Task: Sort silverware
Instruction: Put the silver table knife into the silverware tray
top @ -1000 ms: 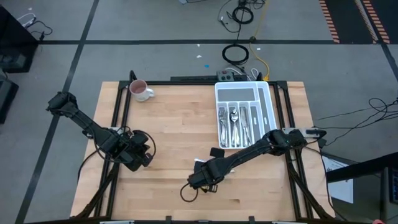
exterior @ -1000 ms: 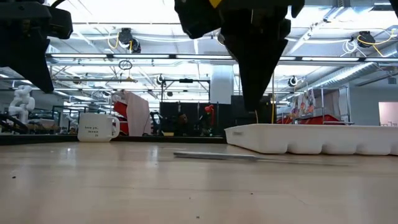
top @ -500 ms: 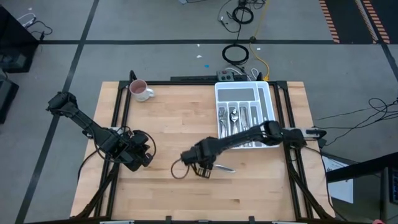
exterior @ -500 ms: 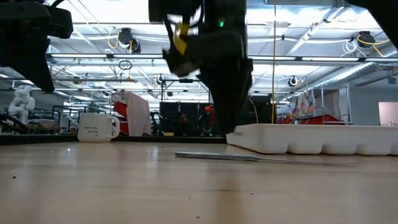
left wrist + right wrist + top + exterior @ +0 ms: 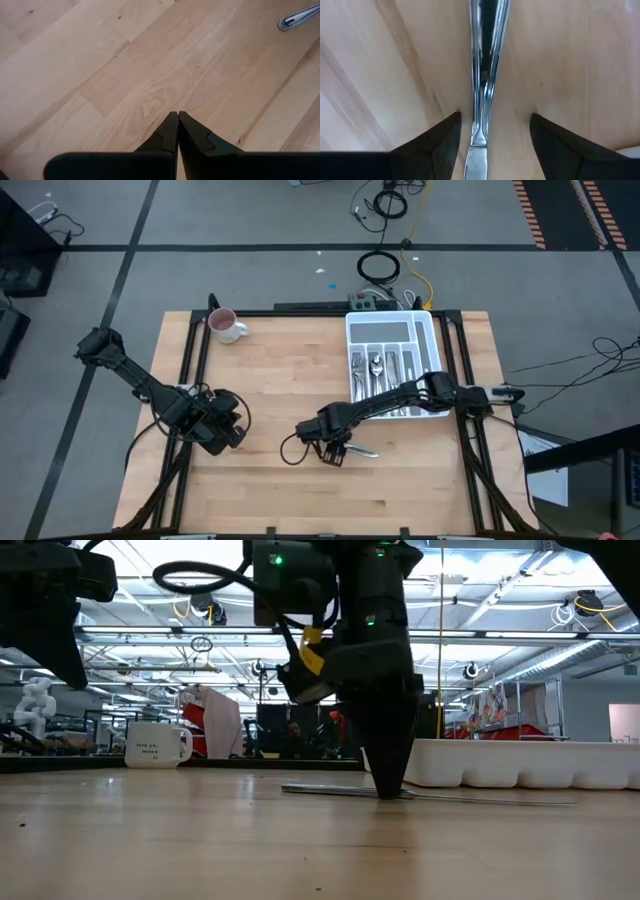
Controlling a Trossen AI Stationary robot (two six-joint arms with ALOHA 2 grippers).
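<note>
Silverware: in the high view, one knife (image 5: 360,450) lies lower centre on the desk (image 5: 280,370), below the tray (image 5: 432,330) holding the rest. In the right wrist view, the right claw (image 5: 492,135) straddles its thin, stiff, slippery handle, fingers apart. The left claw (image 5: 176,125) rests together.

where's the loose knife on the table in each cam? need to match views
High: knife lies on the wood below the white tray, beside the right gripper.
Low: flat strip at the gripper's tips.
Left wrist: handle end at a corner.
Right wrist: centred between the open fingers.
Shared landmark: the right gripper.
</note>
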